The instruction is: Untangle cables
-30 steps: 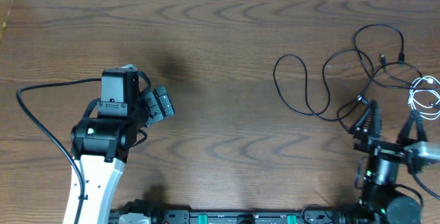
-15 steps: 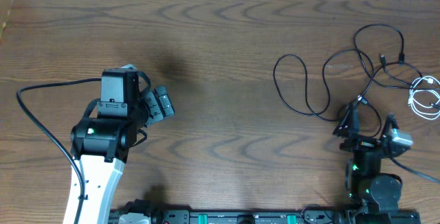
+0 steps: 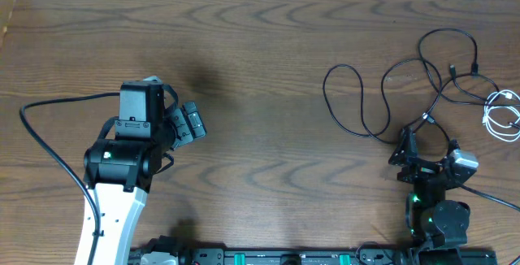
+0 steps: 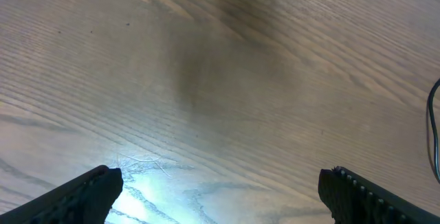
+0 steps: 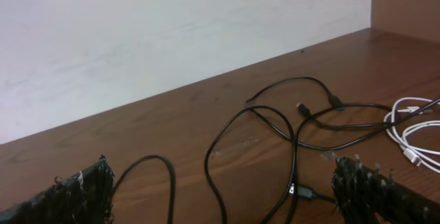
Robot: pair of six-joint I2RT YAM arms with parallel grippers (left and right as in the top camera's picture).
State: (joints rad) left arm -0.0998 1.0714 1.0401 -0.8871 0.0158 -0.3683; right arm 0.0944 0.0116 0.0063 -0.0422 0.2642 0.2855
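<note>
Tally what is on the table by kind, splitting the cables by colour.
Black cable tangle: 1 (strands too entwined to count singly)
White cable: 1
Robot arms: 2 (left arm, right arm)
Total: 4

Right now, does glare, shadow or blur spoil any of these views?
Overhead: even light, sharp, only a faint shadow patch on the table. Left wrist: white glare on the wood at lower left, a dark smudge of shadow above it. Right wrist: black cables crisp, no glare.
</note>
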